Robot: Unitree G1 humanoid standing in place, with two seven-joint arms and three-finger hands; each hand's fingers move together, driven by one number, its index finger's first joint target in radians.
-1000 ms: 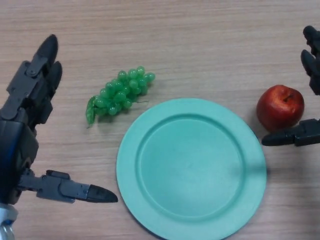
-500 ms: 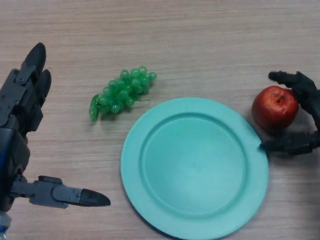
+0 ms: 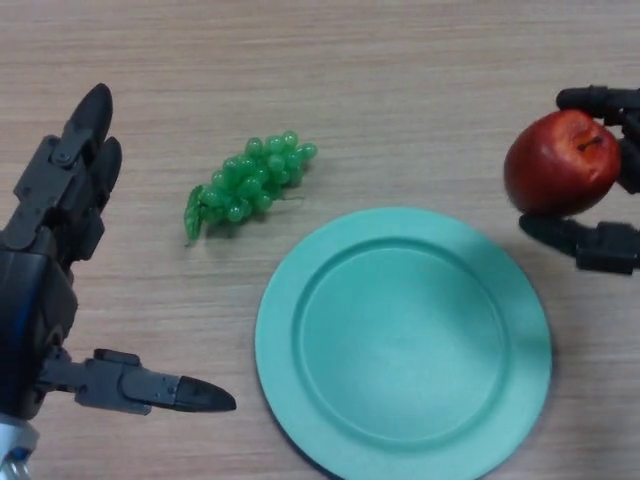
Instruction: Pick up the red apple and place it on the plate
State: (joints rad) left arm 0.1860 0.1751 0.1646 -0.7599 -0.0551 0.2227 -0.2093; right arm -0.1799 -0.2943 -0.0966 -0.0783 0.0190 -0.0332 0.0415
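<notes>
A: Head view, item count?
B: One red apple (image 3: 561, 162), one plate (image 3: 403, 342), one bunch of green grapes (image 3: 246, 184), two hands, all on or over one wooden table (image 3: 330, 70)

A: Apple, location?
B: Right edge of view, beyond the plate's far-right rim and not on the plate. It sits in the right hand (image 3: 612, 180), fingers curled over its top, thumb under its near side, so that hand grips it

A: Plate?
B: Teal, round, bare, in the near centre-right of the table

A: Grapes?
B: Lying just off the plate's far-left rim, not touching it

A: Other hand?
B: Left hand (image 3: 45, 265), at the left edge, fingers straight and spread, thumb pointing toward the plate, holding nothing
</notes>
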